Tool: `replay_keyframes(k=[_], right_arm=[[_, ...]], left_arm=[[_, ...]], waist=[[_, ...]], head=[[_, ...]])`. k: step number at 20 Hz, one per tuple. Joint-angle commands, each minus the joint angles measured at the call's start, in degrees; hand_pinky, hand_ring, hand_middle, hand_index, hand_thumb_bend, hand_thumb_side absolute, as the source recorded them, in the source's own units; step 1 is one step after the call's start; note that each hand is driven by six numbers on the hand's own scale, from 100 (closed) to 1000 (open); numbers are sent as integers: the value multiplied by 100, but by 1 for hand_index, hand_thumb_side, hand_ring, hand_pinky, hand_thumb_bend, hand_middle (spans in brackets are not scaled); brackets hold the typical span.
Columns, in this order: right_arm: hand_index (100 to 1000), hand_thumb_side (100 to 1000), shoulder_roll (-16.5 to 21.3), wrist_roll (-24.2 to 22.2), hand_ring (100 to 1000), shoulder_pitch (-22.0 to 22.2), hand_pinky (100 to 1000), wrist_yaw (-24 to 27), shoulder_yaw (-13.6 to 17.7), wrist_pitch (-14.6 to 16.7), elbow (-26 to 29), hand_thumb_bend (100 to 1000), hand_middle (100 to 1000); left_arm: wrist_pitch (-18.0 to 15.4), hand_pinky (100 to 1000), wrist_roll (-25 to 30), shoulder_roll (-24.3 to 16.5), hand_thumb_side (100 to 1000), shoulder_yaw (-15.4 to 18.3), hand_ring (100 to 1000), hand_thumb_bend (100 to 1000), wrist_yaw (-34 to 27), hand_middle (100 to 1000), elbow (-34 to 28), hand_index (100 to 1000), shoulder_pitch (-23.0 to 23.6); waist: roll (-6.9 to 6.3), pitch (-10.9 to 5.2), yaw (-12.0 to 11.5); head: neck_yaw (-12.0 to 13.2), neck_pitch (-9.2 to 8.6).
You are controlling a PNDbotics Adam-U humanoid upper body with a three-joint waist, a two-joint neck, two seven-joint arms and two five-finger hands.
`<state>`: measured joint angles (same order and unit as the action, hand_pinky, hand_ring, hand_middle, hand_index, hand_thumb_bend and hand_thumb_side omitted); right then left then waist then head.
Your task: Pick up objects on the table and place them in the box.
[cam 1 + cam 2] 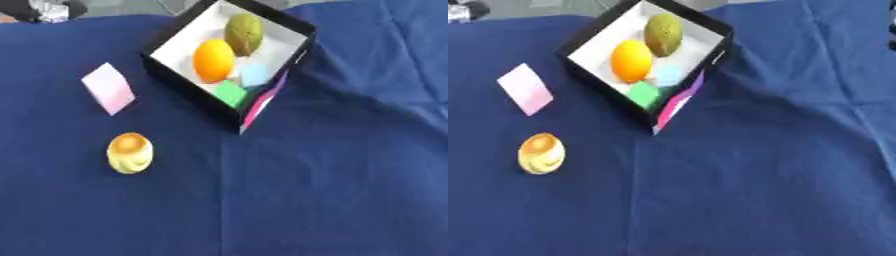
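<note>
A black box (166,75) with a white inside sits at the top centre of the blue cloth, turned askew. In it lie an orange fruit (213,60), a green-brown oval fruit (243,33), a pale blue block (254,74) and a green block (230,93). A pink-white block (108,88) rests on the cloth to the left of the box. Below it lies a yellow-orange rounded object (129,153). Parts of my hands show at the edges of the views.
A dark blue cloth (332,175) covers the table, with creases at the right. A magenta pattern shows on the box's near corner. A silvery (48,9) part of my left hand shows at the cloth's far left edge.
</note>
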<state>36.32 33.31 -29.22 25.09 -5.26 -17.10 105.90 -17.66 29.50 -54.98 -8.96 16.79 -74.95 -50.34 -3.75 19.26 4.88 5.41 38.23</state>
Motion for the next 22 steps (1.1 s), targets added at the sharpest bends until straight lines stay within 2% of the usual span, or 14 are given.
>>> replay_keyframes(k=[1,2,3,4,5,8,15,18,22], right_arm=[[796,448,218,13,759,-71,765,-26,76,-5,60,256,683],[796,457,221,9,759,-78,765,-28,70,-8,61,236,683],[796,457,222,5,759,-83,765,-29,66,-12,62,236,683],[796,457,220,1,759,-91,765,-30,62,-15,63,237,683],[796,457,218,-4,759,-98,765,-29,56,-19,65,236,683],[796,458,212,-21,759,-114,765,-25,38,-31,69,235,683],[795,460,194,-40,759,-128,765,-26,15,-52,73,236,683],[795,460,184,-49,759,-131,765,-24,5,-58,72,236,682],[795,462,169,-61,759,-139,765,-24,-12,-67,71,236,682]], left_arm=[[-118,848,405,-499,289,-55,870,640,-280,824,-309,880,167],[-167,847,557,-566,360,-89,870,528,-341,822,-395,875,270],[-199,847,696,-621,358,-109,871,533,-397,822,-471,874,353],[-228,846,825,-662,295,-133,871,624,-451,819,-543,864,422],[-257,846,937,-691,275,-152,871,605,-505,818,-607,861,475],[-316,849,1146,-707,240,-202,878,660,-507,823,-709,856,510],[-552,838,1222,-475,113,-507,867,669,-189,809,-548,833,237],[-697,840,1239,-360,100,-661,870,674,3,813,-427,832,97],[-873,838,1180,-173,100,-823,867,619,314,814,-225,814,-79]], waist=[[63,-248,-14],[64,-248,-16],[66,-248,-16],[69,-247,-14],[72,-246,-9],[89,-248,3],[116,-239,13],[118,-236,22],[112,-232,41]], head=[[7,-36],[9,-45],[10,-52],[14,-56],[22,-59],[56,-80],[98,-119],[115,-125],[131,-140]])
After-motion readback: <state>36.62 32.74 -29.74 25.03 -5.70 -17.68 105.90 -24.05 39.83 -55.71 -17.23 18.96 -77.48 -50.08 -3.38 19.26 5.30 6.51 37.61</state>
